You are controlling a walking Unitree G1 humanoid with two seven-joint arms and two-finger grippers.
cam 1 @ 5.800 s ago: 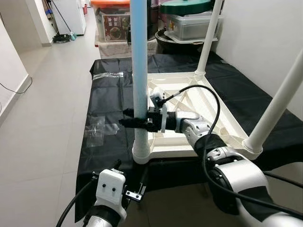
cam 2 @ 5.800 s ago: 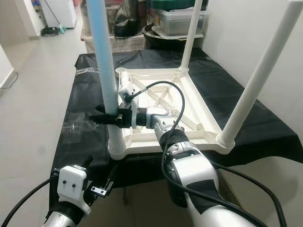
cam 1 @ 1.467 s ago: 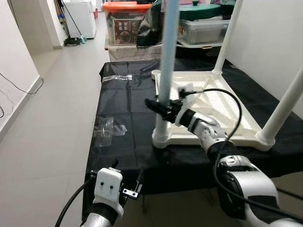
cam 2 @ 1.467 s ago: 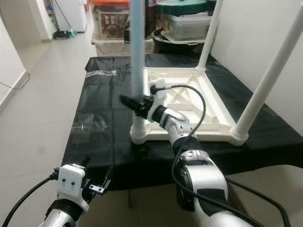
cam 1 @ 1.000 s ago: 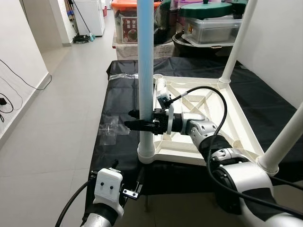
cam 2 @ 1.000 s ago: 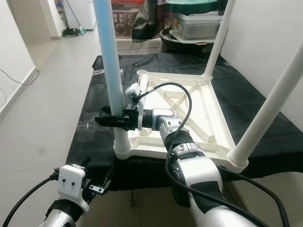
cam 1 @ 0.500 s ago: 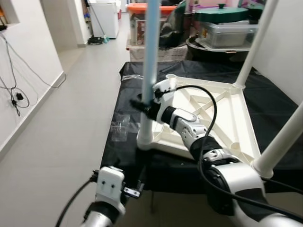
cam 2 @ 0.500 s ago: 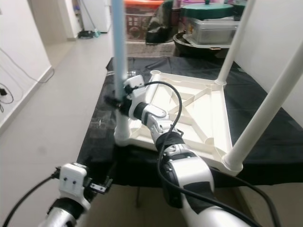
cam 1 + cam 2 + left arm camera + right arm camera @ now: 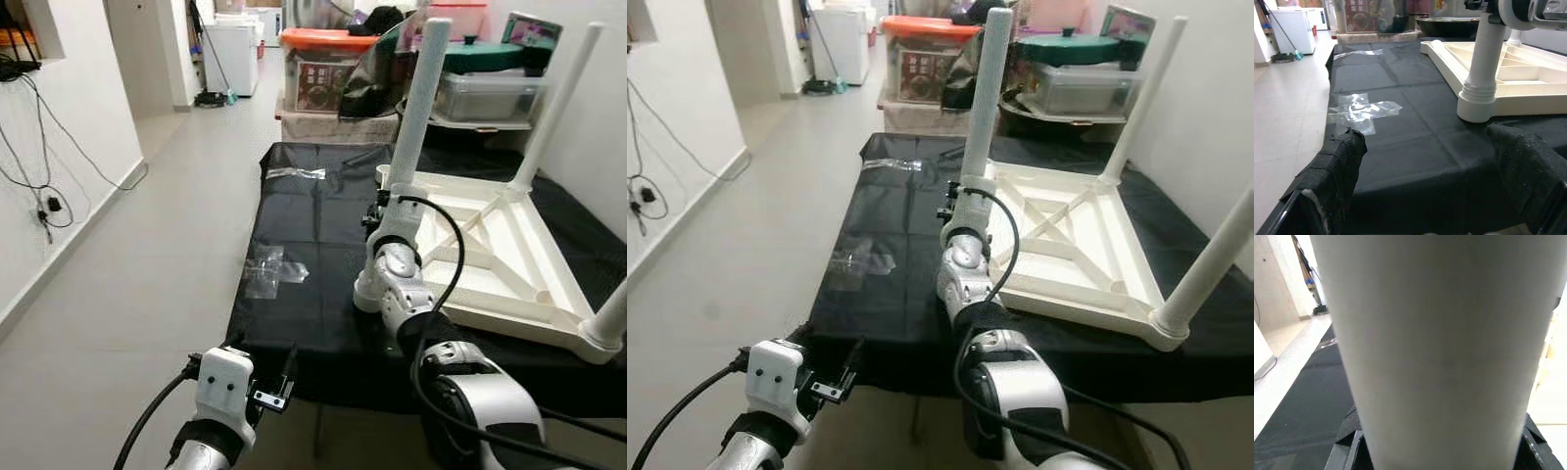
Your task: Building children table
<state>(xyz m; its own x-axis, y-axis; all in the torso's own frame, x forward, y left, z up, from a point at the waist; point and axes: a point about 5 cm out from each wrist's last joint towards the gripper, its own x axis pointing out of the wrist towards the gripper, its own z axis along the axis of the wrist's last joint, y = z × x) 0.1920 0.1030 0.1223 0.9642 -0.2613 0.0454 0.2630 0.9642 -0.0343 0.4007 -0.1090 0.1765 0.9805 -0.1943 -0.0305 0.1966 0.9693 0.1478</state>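
White children table: upturned on black-covered table, legs up. Right gripper: jaws clamped round near-left leg. Left gripper: jaws wide, low before near edge.

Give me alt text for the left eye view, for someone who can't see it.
The right gripper grips a white table leg standing in the near left corner of an upside-down white children's table on a black sheet. Two more legs stand at other corners; crumpled clear plastic lies on the sheet. The left gripper hangs low, near the sheet's front edge.
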